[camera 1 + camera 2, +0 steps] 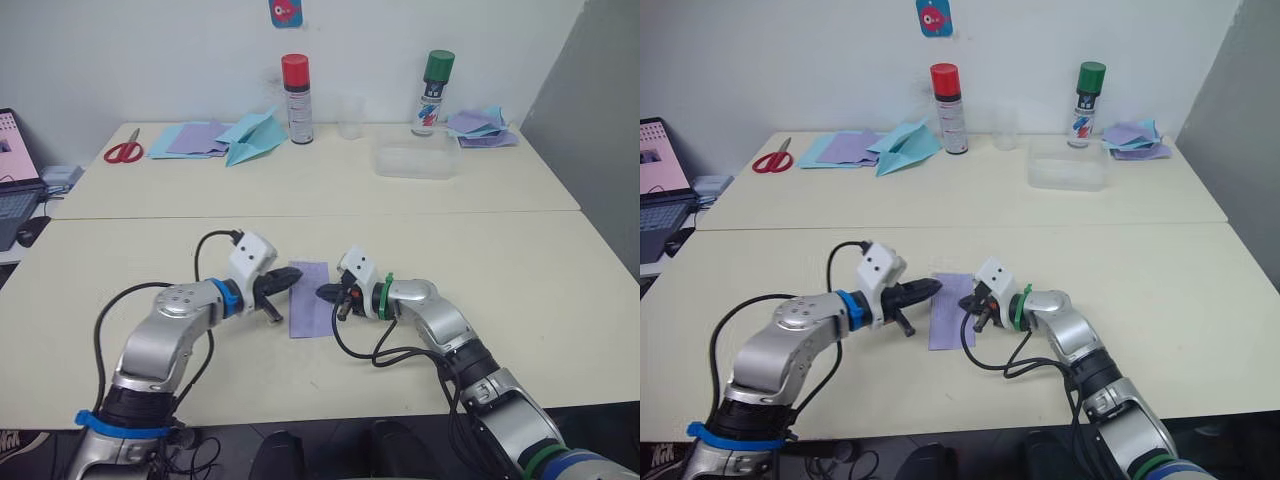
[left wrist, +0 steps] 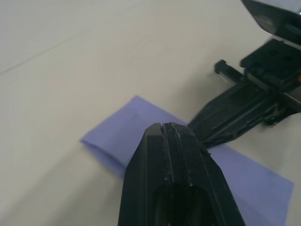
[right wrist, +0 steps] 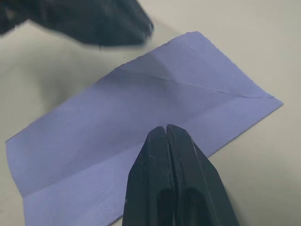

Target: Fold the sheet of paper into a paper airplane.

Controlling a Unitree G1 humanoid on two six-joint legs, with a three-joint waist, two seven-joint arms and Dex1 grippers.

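Both tools sit well back from the table's (image 1: 560, 300) front edge, fingers pressed together: left tool (image 1: 292, 277) and right tool (image 1: 325, 293) flank the folded paper (image 1: 309, 298). Right wrist view alone reveals diagonal creases; paper lies flat, ungripped.

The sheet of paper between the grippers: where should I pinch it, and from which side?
Probably a long edge. The sheet of paper lies flat on the table, folded into a rectangle, so there is nothing to grasp from above. The right gripper sits closed at its right edge and could likely slide a finger under there. The left gripper is closed at the far left edge.
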